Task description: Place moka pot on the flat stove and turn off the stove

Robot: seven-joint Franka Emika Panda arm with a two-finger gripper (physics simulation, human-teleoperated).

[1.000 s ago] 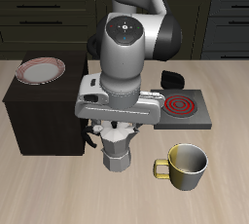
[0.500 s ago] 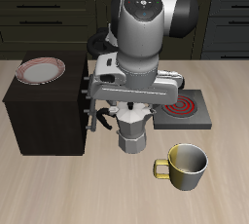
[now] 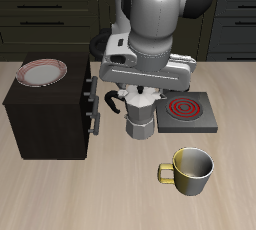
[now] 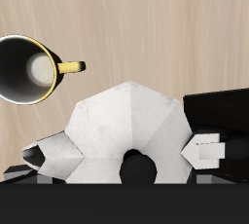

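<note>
The silver faceted moka pot (image 3: 140, 120) hangs under my gripper (image 3: 138, 100), which is shut on its upper part. It is held right beside the flat stove (image 3: 204, 124), a dark slab whose coil (image 3: 185, 106) glows red. In the wrist view the moka pot (image 4: 124, 121) fills the space between my two fingers (image 4: 205, 150), with my gripper (image 4: 131, 160) shut around it. The arm hides the stove's knob.
A yellow-olive mug (image 3: 191, 169) stands near the table's front edge, in front of the stove, and shows as the mug (image 4: 28, 69) in the wrist view. A dark cabinet (image 3: 45, 119) with a plate (image 3: 43, 71) on top stands on the pot's other side.
My gripper has carried the moka pot up, away from the table's front edge and toward the stove. The mug, cabinet and plate have stayed put.
</note>
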